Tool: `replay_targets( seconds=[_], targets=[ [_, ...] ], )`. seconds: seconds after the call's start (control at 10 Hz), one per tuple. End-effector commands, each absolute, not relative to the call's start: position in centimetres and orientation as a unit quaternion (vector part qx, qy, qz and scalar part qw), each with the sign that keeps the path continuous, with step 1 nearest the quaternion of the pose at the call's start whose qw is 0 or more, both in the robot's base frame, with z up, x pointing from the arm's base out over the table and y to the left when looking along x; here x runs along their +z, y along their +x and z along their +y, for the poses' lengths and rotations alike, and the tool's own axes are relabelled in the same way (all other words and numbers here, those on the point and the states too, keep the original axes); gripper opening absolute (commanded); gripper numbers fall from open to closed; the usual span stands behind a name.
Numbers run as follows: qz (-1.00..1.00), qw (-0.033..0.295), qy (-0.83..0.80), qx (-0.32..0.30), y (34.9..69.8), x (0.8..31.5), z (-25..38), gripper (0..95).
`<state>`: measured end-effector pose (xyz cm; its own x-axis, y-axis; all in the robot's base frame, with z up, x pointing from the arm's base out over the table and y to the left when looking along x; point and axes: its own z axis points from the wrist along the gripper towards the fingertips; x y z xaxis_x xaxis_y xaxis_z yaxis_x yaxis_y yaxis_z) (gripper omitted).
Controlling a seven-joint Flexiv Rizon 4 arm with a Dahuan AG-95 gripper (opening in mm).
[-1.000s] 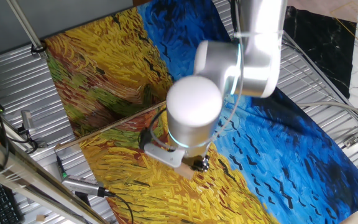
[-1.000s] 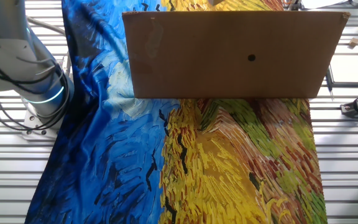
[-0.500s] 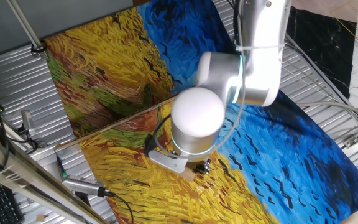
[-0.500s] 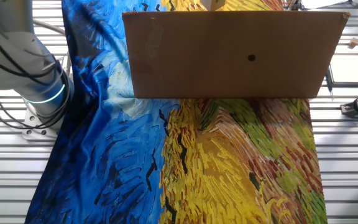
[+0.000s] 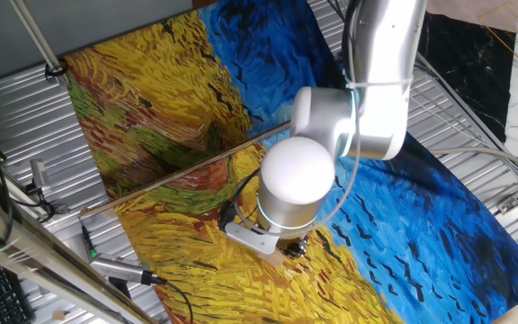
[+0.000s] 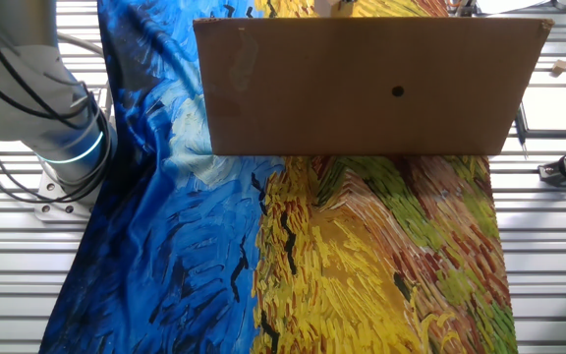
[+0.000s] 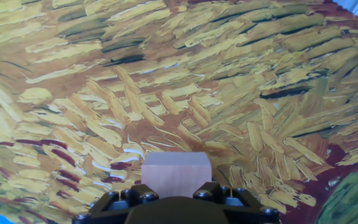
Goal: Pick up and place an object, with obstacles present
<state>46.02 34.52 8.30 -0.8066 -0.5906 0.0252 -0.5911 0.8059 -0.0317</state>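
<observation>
Hand view showed the cube (image 7: 176, 173) held between the gripper (image 7: 176, 200) fingers, over the yellow part of the painted cloth (image 7: 166, 81). For the put-down, it was probably best lowered straight, kept clear of the cardboard panel, and only released once flat.

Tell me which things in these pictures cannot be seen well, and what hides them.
- Gripper: the hand view's bottom edge cuts its fingers; one fixed view has the arm over it; the other has its fingers out of frame.
- Cube: seen best in the hand view, its lower part hidden.
- Cardboard panel: its far end passes behind the arm.
</observation>
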Motion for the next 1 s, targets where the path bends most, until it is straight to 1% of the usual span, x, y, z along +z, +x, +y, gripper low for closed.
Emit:
replay_targets(
  seconds=[0.1,0.5,0.6,1.0],
  targets=[
    [-0.951,0.006,0.310,0.020,46.02,7.86,34.74,0.0],
    [-0.952,-0.003,0.306,0.018,45.97,7.57,34.96,0.0],
    [-0.954,-0.003,0.300,0.019,46.01,8.00,34.94,0.0],
    [-0.957,0.006,0.289,0.020,46.01,8.07,34.94,0.0]
  ],
)
